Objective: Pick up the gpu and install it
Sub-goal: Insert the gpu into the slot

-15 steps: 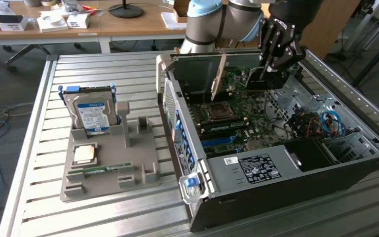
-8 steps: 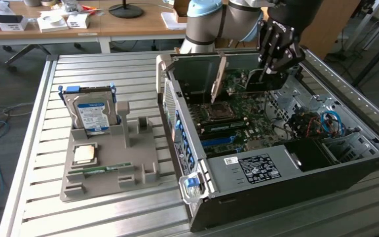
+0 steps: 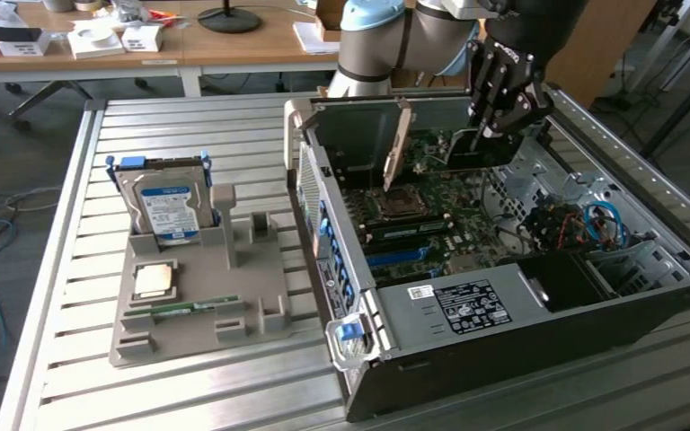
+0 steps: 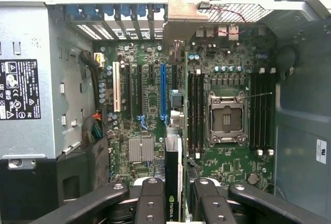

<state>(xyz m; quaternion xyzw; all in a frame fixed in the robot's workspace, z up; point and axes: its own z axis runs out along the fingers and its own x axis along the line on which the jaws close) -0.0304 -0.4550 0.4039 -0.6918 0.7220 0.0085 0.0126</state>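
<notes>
The gpu (image 4: 174, 182) stands on edge between my fingers (image 4: 151, 200), a thin dark card with a green logo label, and my gripper (image 4: 177, 206) is shut on it. The card hangs inside the open computer case (image 3: 321, 224), above the motherboard (image 4: 142, 105). It runs along the expansion slots, close to the blue slot (image 4: 164, 87). Its tan bracket end (image 4: 181, 19) points at the case's rear wall. In the exterior view my gripper (image 3: 485, 136) reaches down into the case at the far side, and the gpu's bracket shows as an upright tan strip.
The empty processor socket (image 4: 225, 118) and memory slots (image 4: 194, 110) lie beside the card. The power supply (image 3: 477, 305) fills the near part of the case. On the exterior view's left, a grey holder (image 3: 255, 296) carries a silver hard drive (image 3: 165, 211), a chip (image 3: 154, 280) and a green memory stick (image 3: 190, 309).
</notes>
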